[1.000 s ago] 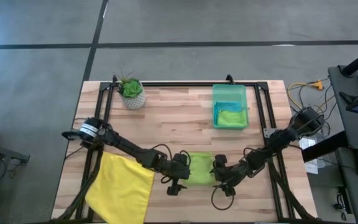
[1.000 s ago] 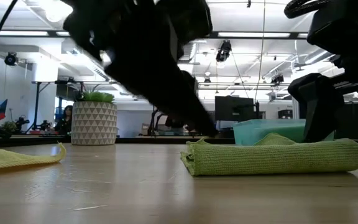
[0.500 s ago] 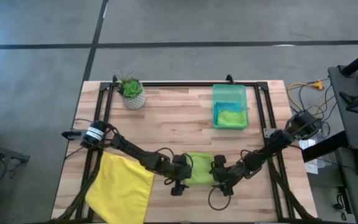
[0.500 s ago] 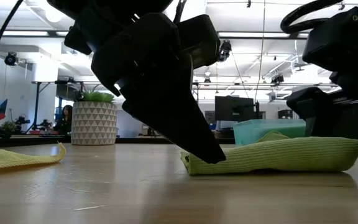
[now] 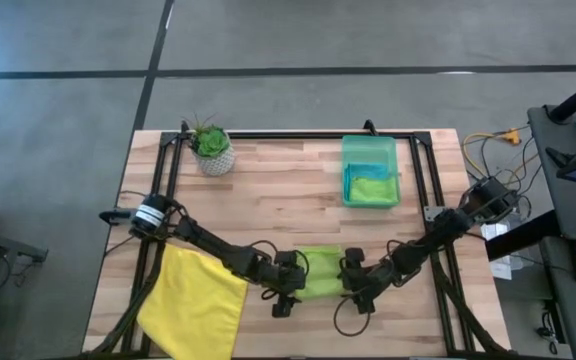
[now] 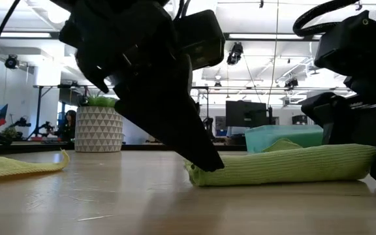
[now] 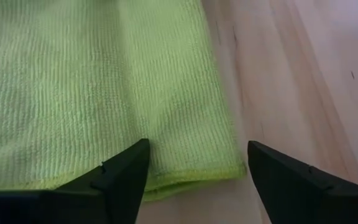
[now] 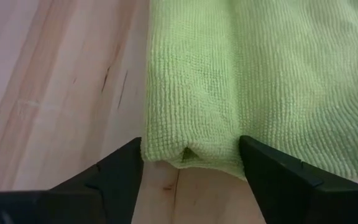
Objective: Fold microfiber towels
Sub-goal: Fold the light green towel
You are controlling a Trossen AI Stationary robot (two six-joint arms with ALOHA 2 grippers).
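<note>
A folded lime green towel lies flat on the wooden table near its front edge, and both grippers are down at it. My left gripper stands open at the towel's near left corner. My right gripper stands open at its near right corner. A yellow towel lies spread at the near left, hanging partly over the table's edge. More towels, teal and lime, sit in the green bin. My left gripper slants down from the table's left onto the towel's left edge, right at the near corner. One fingertip is on the cloth; the other stands on the wood just past the corner. The towel lies flat on the table. My right gripper slants down from the table's right onto the towel's right edge. One fingertip sits on the folded layers, the other beside the near corner. Between them the edge shows a small pucker. The towel rests on the table.
A potted plant stands at the far left and the green bin at the far right. A black frame runs along the table's far edge and sides. Bare wood lies between the towel and the bin.
My left gripper has come down at the towel's left end, where its fingertip now touches the cloth. My right gripper has sunk to the towel's right end. The towel's top has been pressed a little flatter.
</note>
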